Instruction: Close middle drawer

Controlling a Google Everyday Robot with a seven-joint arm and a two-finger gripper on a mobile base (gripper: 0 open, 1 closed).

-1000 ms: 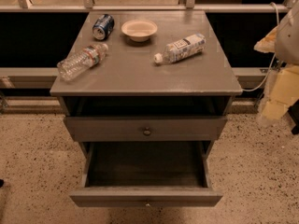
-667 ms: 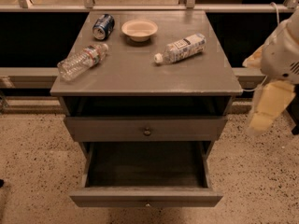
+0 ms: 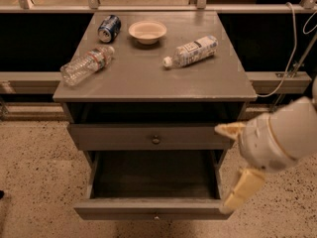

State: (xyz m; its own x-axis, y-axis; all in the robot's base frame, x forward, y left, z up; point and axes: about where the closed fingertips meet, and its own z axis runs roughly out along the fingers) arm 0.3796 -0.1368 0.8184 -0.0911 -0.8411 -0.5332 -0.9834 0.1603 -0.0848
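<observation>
**Grey drawer stands wide open, gripper alongside**

Grey-painted wood all over, this little cabinet (image 3: 148, 83), and the middle drawer (image 3: 124, 209) is pulled far out towards the near side. Its dark box is open to view and looks empty. Its low front sits at the near edge of the scene, with a small knob (image 3: 156, 216) just showing at the centre. Above it, the taller drawer (image 3: 114, 137) with the clearer knob looks pushed in.

The gripper (image 3: 223, 168) is at the right, just beside the open drawer's right near corner. Its 2 cream fingers (image 3: 242, 187) are spread wide apart, 1 high by the right end of the taller drawer front, 1 low by the corner of the middle drawer front. It has hold of nothing. Whether the lower finger touches the wood I cannot tell.

On top lie 4 things, none of them part of the job: a can (image 3: 109, 28) and a bowl (image 3: 147, 31) at the far side, a clear bottle (image 3: 87, 65) on its side at the left, a white bottle (image 3: 192, 51) on its side at the right.

By my reckoning, none of the closing is done. What remains is to get the gripper against the drawer front, then push it straight back until it sits flush. A push at 1 corner might skew the drawer on its runners.
</observation>
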